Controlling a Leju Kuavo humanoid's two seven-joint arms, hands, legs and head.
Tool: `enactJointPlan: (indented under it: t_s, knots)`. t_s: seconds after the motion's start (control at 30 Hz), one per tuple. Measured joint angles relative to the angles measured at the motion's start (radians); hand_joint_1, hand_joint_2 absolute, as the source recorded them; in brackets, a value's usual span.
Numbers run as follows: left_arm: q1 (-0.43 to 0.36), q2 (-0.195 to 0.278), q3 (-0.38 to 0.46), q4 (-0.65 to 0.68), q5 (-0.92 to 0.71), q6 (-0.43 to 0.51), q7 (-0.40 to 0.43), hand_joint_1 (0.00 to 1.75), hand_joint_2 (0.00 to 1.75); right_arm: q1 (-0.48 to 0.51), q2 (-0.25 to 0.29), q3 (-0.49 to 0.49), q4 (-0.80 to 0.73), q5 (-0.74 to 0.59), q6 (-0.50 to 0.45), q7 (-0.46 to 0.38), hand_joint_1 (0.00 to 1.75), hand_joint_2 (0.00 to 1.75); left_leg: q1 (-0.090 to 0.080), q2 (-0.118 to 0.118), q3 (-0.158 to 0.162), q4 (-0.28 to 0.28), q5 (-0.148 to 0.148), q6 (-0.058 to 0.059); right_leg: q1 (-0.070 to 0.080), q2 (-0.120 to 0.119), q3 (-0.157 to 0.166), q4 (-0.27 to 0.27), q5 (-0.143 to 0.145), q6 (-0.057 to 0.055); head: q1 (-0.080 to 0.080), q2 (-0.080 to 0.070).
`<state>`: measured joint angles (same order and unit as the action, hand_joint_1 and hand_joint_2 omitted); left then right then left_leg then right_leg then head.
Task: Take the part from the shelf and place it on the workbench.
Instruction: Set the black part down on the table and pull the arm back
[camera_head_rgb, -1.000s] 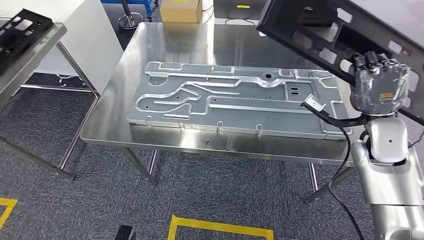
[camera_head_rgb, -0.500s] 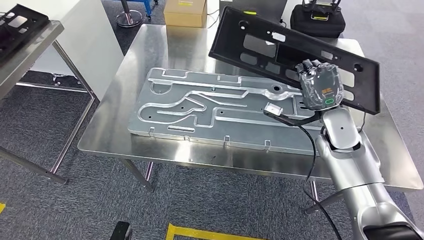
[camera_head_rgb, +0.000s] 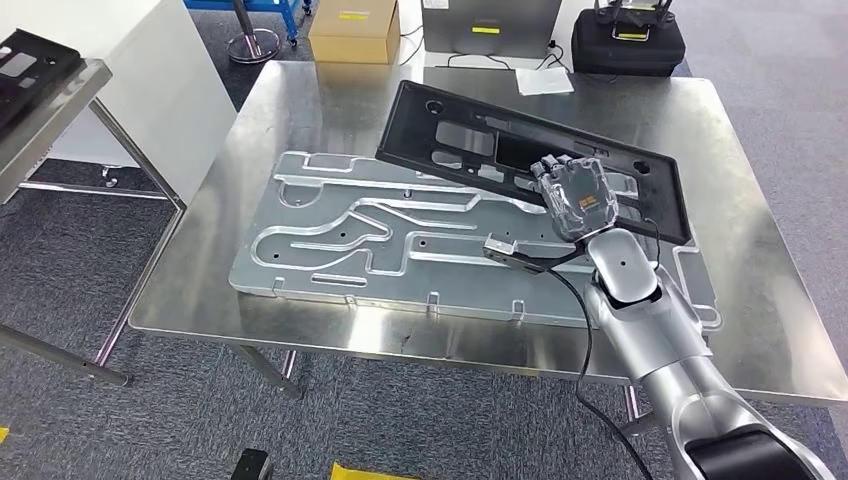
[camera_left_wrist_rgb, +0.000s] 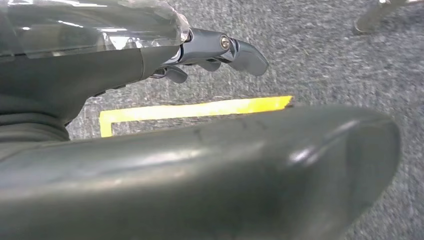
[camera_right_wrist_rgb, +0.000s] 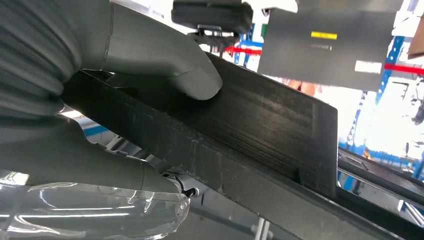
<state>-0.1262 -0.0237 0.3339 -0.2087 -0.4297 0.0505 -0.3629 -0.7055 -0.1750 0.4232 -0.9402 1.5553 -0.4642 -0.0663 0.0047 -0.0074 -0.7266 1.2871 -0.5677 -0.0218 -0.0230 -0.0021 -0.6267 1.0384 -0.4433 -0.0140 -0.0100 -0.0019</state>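
Right hand (camera_head_rgb: 574, 197) gripping the long, flat black part (camera_head_rgb: 470, 140) with cutouts, tilted above the workbench (camera_head_rgb: 310, 100).

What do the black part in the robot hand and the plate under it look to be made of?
Black part: likely moulded plastic, matte, with a fine ridged texture on the edge held by the right robot hand. Plate: stamped sheet metal, dull silver, with pressed channels and bent tabs. Workbench: looks like brushed stainless steel, reflective.

No legible text, only unreadable yellow labels on boxes
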Motion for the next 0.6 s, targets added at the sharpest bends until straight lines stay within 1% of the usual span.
enactJointPlan:
  t_s: [0.03, 0.07, 0.1, 0.13, 0.17, 0.2, 0.23, 0.3, 0.33, 0.37, 0.4, 0.43, 0.47, 0.5, 0.53, 0.57, 0.6]
  knots:
    - [0.002, 0.0, 0.002, 0.0, -0.004, 0.005, 0.001, 0.0, 0.87, 0.004, 0.002, 0.0, 0.007, -0.001, -0.003, 0.0, 0.87, 1.75, 0.002, 0.0, -0.021, 0.026, 0.005, -0.002, 0.0, 0.001, 0.006, 0.0, -0.004, 0.0, 0.0, 0.0]
    - [0.004, 0.0, 0.004, 0.0, -0.008, 0.011, 0.002, 0.0, 1.31, 0.008, 0.004, 0.0, 0.014, -0.003, -0.006, 0.0, 0.44, 1.75, 0.004, 0.0, -0.024, 0.012, 0.031, -0.002, 0.0, 0.003, 0.012, 0.0, -0.009, 0.002, 0.0, 0.0]
    - [0.005, 0.001, 0.005, 0.0, -0.011, 0.018, 0.003, 0.0, 1.75, 0.011, 0.005, 0.0, 0.019, -0.004, -0.01, 0.0, 0.0, 1.75, 0.005, 0.001, -0.007, -0.04, 0.073, -0.001, -0.001, 0.004, 0.02, 0.001, -0.015, 0.004, 0.0, 0.0]
    - [0.005, 0.001, 0.006, 0.0, -0.015, 0.024, 0.004, 0.0, 1.75, 0.012, 0.006, -0.001, 0.024, -0.006, -0.014, 0.0, 0.0, 1.75, 0.006, 0.001, 0.02, -0.112, 0.117, 0.002, -0.002, 0.005, 0.029, 0.001, -0.021, 0.008, 0.0, 0.0]
    - [0.005, 0.002, 0.007, 0.0, -0.017, 0.029, 0.005, 0.0, 1.75, 0.012, 0.007, -0.003, 0.028, -0.009, -0.019, 0.0, 0.0, 1.75, 0.005, 0.001, 0.049, -0.177, 0.148, 0.004, -0.001, 0.007, 0.035, 0.001, -0.026, 0.013, 0.0, 0.0]
    - [0.004, 0.002, 0.009, 0.0, -0.019, 0.03, 0.006, 0.0, 1.31, 0.013, 0.007, -0.006, 0.032, -0.011, -0.022, 0.0, 0.0, 1.75, 0.003, 0.0, 0.071, -0.223, 0.163, 0.008, 0.001, 0.008, 0.039, 0.001, -0.03, 0.018, 0.0, 0.0]
    - [0.004, 0.002, 0.01, 0.0, -0.02, 0.029, 0.006, 0.0, 0.87, 0.014, 0.007, -0.008, 0.035, -0.013, -0.024, -0.001, 0.0, 1.75, 0.001, 0.0, 0.082, -0.246, 0.163, 0.011, 0.002, 0.008, 0.04, 0.0, -0.032, 0.024, 0.0, 0.0]
    - [0.005, 0.002, 0.012, 0.0, -0.016, 0.024, 0.006, 0.0, 0.0, 0.018, 0.007, -0.014, 0.043, -0.017, -0.027, -0.002, 0.0, 1.75, -0.002, -0.001, 0.088, -0.254, 0.156, 0.021, 0.002, 0.008, 0.042, -0.005, -0.033, 0.037, 0.0, 0.0]
    - [0.007, 0.002, 0.014, 0.0, -0.014, 0.023, 0.006, 0.0, 0.0, 0.02, 0.007, -0.016, 0.046, -0.019, -0.029, -0.004, 0.0, 1.75, -0.001, -0.001, 0.092, -0.26, 0.157, 0.027, 0.001, 0.008, 0.044, -0.003, -0.037, 0.043, 0.0, 0.0]
    - [0.007, 0.002, 0.016, 0.0, -0.013, 0.022, 0.005, 0.0, 0.0, 0.022, 0.007, -0.019, 0.049, -0.022, -0.03, -0.006, 0.0, 1.75, 0.0, 0.0, 0.097, -0.266, 0.159, 0.034, 0.0, 0.007, 0.04, 0.01, -0.048, 0.047, 0.0, 0.0]
    - [0.007, 0.002, 0.018, 0.0, -0.012, 0.022, 0.005, 0.0, 0.0, 0.024, 0.007, -0.022, 0.051, -0.025, -0.033, -0.007, 0.0, 1.75, 0.002, 0.001, 0.102, -0.273, 0.16, 0.041, 0.0, 0.006, 0.027, 0.043, -0.068, 0.05, 0.0, 0.0]
    - [0.007, 0.002, 0.02, 0.0, -0.013, 0.022, 0.004, 0.0, 0.0, 0.027, 0.006, -0.026, 0.054, -0.027, -0.036, -0.007, 0.0, 1.75, 0.002, 0.001, 0.105, -0.276, 0.16, 0.046, 0.0, 0.006, 0.0, 0.098, -0.096, 0.051, 0.001, 0.0]
    - [0.007, 0.002, 0.022, 0.0, -0.013, 0.022, 0.004, 0.0, 0.0, 0.032, 0.005, -0.03, 0.058, -0.03, -0.04, -0.008, 0.0, 1.75, 0.0, 0.001, 0.106, -0.277, 0.159, 0.05, 0.001, 0.006, -0.035, 0.165, -0.125, 0.053, 0.001, 0.0]
    - [0.007, 0.002, 0.024, 0.0, -0.013, 0.02, 0.004, 0.0, 0.0, 0.039, 0.004, -0.033, 0.061, -0.032, -0.043, -0.008, 0.0, 1.75, -0.001, 0.0, 0.107, -0.276, 0.158, 0.052, 0.001, 0.006, -0.07, 0.227, -0.145, 0.053, 0.001, 0.0]
    - [0.009, 0.002, 0.026, 0.0, -0.013, 0.018, 0.004, 0.0, 0.0, 0.047, 0.004, -0.035, 0.065, -0.034, -0.046, -0.009, 0.0, 1.75, -0.003, 0.0, 0.108, -0.275, 0.156, 0.054, 0.001, 0.006, -0.095, 0.264, -0.148, 0.053, 0.001, 0.0]
    - [0.01, 0.002, 0.028, 0.0, -0.013, 0.015, 0.004, 0.0, 0.0, 0.055, 0.003, -0.037, 0.068, -0.036, -0.048, -0.009, 0.0, 1.75, -0.005, 0.0, 0.109, -0.273, 0.154, 0.054, 0.001, 0.006, -0.101, 0.263, -0.131, 0.052, 0.001, 0.0]
    - [0.012, 0.002, 0.029, 0.0, -0.012, 0.012, 0.004, 0.0, 0.0, 0.061, 0.003, -0.04, 0.07, -0.038, -0.05, -0.009, 0.0, 1.75, -0.006, -0.001, 0.111, -0.271, 0.152, 0.054, 0.002, 0.006, -0.088, 0.223, -0.098, 0.049, 0.001, 0.0]
